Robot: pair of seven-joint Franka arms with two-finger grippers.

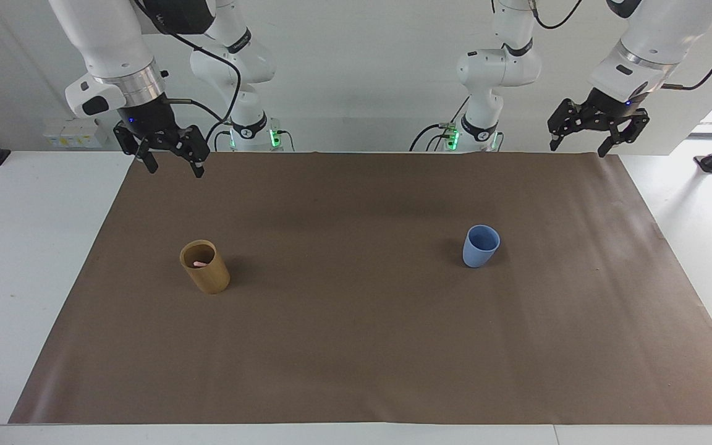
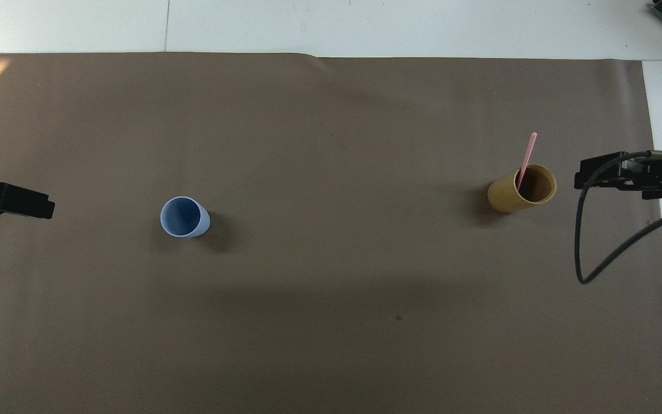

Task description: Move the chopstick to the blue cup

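Note:
One pale-pink chopstick (image 2: 527,154) stands leaning in a tan bamboo-coloured holder (image 2: 522,189) toward the right arm's end of the table; in the facing view only its tip (image 1: 200,264) shows inside the holder (image 1: 205,267). The light-blue cup (image 1: 480,246) stands upright and empty toward the left arm's end, and also shows in the overhead view (image 2: 184,217). My right gripper (image 1: 174,169) is open and empty, up in the air over the mat's edge by the robots. My left gripper (image 1: 578,150) is open and empty, raised over the mat's corner at its own end.
A brown paper mat (image 1: 356,346) covers most of the white table (image 1: 28,247). A black cable (image 2: 589,253) hangs in a loop from the right arm's wrist. The two arm bases (image 1: 251,133) stand at the table's edge by the robots.

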